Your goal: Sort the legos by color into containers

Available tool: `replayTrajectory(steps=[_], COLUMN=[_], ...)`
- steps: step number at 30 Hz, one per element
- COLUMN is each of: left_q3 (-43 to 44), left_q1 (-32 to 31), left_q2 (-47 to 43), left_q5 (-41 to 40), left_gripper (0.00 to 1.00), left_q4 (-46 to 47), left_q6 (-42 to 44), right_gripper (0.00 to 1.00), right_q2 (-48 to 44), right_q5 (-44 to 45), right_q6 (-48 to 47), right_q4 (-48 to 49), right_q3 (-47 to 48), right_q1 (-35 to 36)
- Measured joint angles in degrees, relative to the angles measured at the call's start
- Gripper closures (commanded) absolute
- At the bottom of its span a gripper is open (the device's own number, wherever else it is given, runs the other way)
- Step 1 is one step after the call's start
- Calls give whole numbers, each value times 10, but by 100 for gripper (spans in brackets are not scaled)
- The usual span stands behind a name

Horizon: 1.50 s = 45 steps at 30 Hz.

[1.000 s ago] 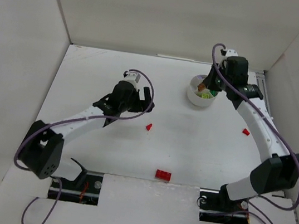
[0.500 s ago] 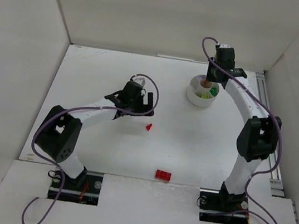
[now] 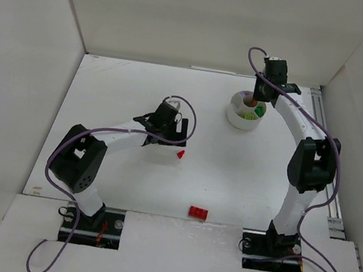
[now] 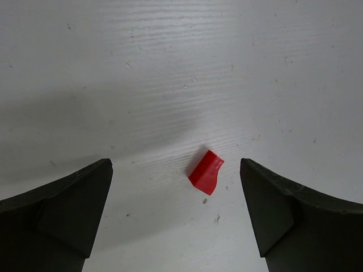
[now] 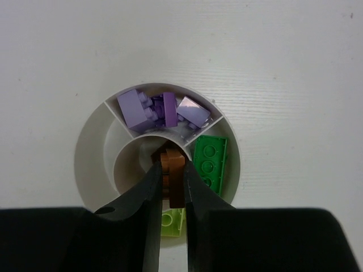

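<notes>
Orange-brown lego (image 5: 172, 170) sits pinched in the right gripper (image 5: 170, 190) over the dish's (image 5: 91, 164) central cup (image 5: 133, 164), green lego (image 5: 210, 161) at three o'clock. Left gripper (image 4: 176, 167) hangs wide open, a red lego (image 4: 206, 172) on the table below it.

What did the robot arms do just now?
The left gripper moved closer to the tiny red plastic brick, jaws open. The right arm pulled its elbow in; the right gripper holds an orange-brown brick over the round white plastic dish. The larger red brick stayed put.

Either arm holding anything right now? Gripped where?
Right tool pinches a brown brick by its two side faces, above the dish. Left tool is open and holds nothing; a red brick lies loose on the table.
</notes>
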Motion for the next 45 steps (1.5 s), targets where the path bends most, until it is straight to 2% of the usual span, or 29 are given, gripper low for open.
replayTrajectory(steps=[9,10,12,15,22,29,31,34,35,45], left_q3=[0,0,1,1,2,4,9,13,13,30], left_q1=[-9,-10,-15,-29,-58,-76,-82,-92,-97,-143], left_q2=[31,31,31,31,40,53,59,65,66,81], left_q5=[-12,-18,-25,-36,-54,-99,-109,-124,-129,-147], left_gripper=[13,14,14,16,22,37,45,47,56,98], left_q4=[-2,-2,-2,-1,1,2,3,5,5,-2], left_q6=[7,7,7,8,8,7,6,5,5,-2], right_gripper=[49,38,37,28,28,28,28,28,28,28], right_q2=[7,5,-10,-54,-223,-374,-402,-440,-452,-523], right_q5=[-11,-11,-12,-14,-12,-12,-13,-11,-8,25], right_q6=[-4,-5,-6,-6,3,40,49,61,63,90], right_q4=[-1,-3,-4,-10,-6,-7,-15,-27,-31,-55], right_q3=[0,-1,-10,-39,-137,-281,-310,-336,-340,-346], right_q1=[9,12,17,24,45,91,99,103,103,103])
